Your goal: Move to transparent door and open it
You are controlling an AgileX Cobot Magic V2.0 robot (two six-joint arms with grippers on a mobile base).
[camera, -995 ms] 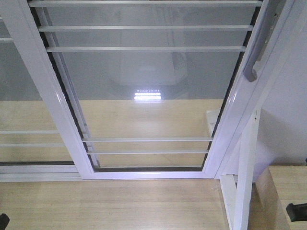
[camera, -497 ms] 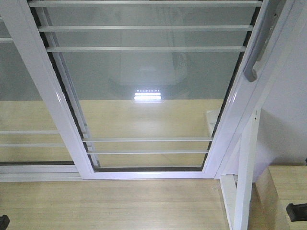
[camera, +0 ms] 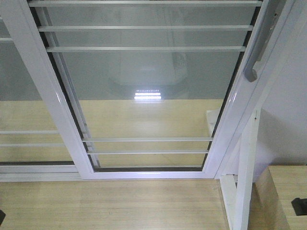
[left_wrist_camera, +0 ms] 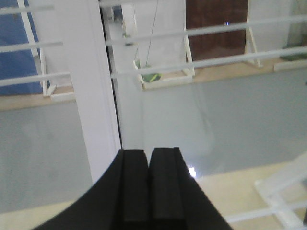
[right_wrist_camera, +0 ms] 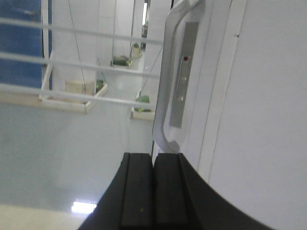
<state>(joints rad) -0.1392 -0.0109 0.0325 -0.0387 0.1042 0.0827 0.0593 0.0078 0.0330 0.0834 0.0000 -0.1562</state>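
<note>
The transparent door [camera: 148, 72] fills the front view: clear glass in a white frame, crossed by thin paired white bars. Its curved grey handle [camera: 254, 52] sits on the right stile, near the top. In the right wrist view my right gripper [right_wrist_camera: 153, 155] is shut and empty, just below the lower end of the handle [right_wrist_camera: 164, 91] and not touching it. My left gripper [left_wrist_camera: 148, 151] is also shut and empty, facing a white stile [left_wrist_camera: 86, 96] with the door's glass [left_wrist_camera: 216, 120] to its right.
A similar barred glass panel [camera: 24, 96] without a handle stands to the left. A bare white post [camera: 245, 177] with a brace rises at lower right, beside a wooden box [camera: 280, 191]. Light wooden floor [camera: 110, 206] lies before the door track.
The dark gripper parts at the front view's bottom corners have shifted slightly outward. The door and its handle have not moved.
</note>
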